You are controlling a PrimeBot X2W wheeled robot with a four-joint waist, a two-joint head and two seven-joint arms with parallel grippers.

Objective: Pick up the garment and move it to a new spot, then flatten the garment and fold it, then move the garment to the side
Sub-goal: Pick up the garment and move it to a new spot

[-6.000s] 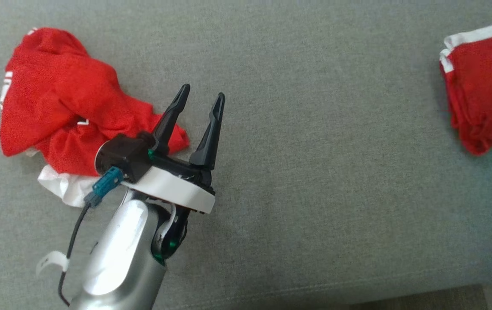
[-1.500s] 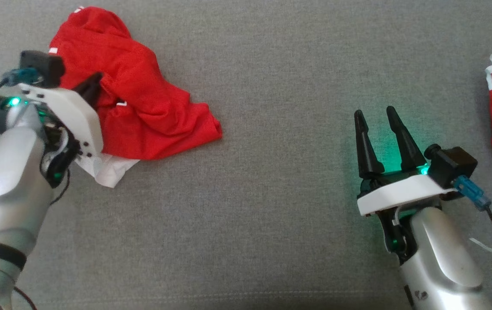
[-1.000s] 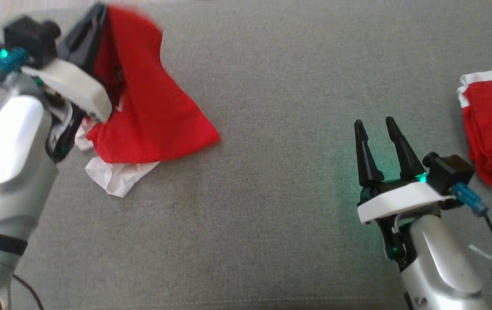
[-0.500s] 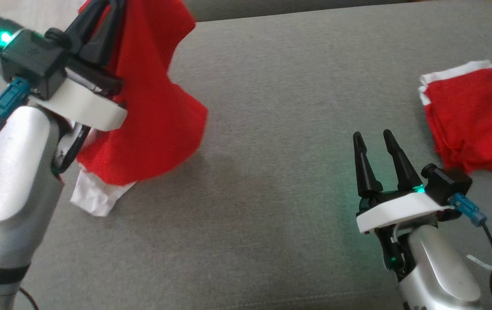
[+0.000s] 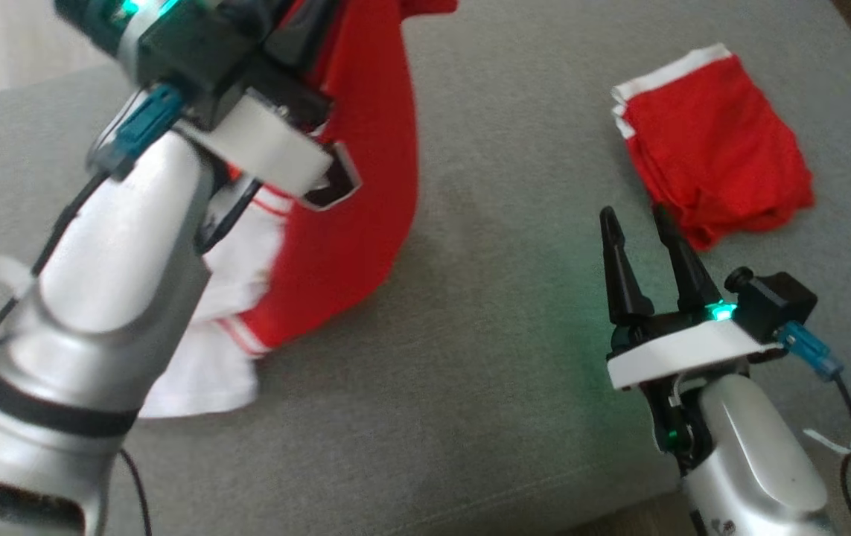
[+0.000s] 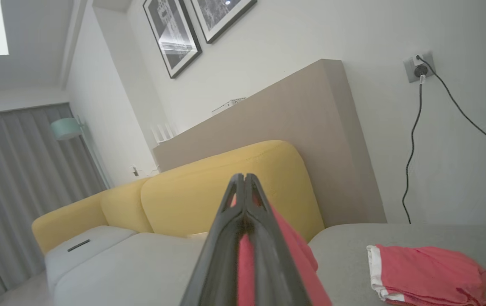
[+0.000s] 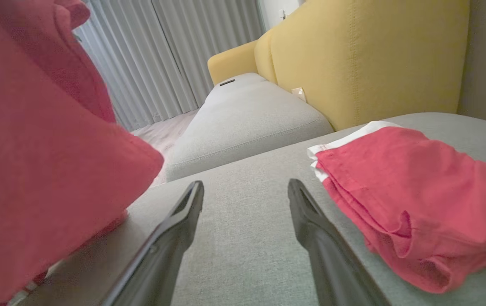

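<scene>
The garment point(image 5: 365, 186) is red with white trim and hangs from my left gripper point(image 5: 313, 18), which is shut on its upper part near the top of the head view. Its white lower end point(image 5: 209, 372) still rests on the grey cushion point(image 5: 470, 372). In the left wrist view the left gripper point(image 6: 245, 178) has its fingers pressed together with red cloth point(image 6: 298, 250) between and beside them. My right gripper point(image 5: 637, 216) stands open and empty low on the right, fingers apart over bare cushion. In the right wrist view, the right gripper point(image 7: 246, 187) has the hanging garment point(image 7: 34, 170) to its left.
A second red garment point(image 5: 708, 149), folded with a white edge, lies at the back right, just beyond the right fingertips point(image 7: 417, 191). A yellow sofa back point(image 6: 208, 191) rises behind the cushion. The cushion's front edge runs along the lower right of the head view.
My left gripper has lifted the garment higher and carried it toward the middle, so more cloth hangs free. The head camera has shifted. The right gripper stays open but has moved nearer the folded garment.
</scene>
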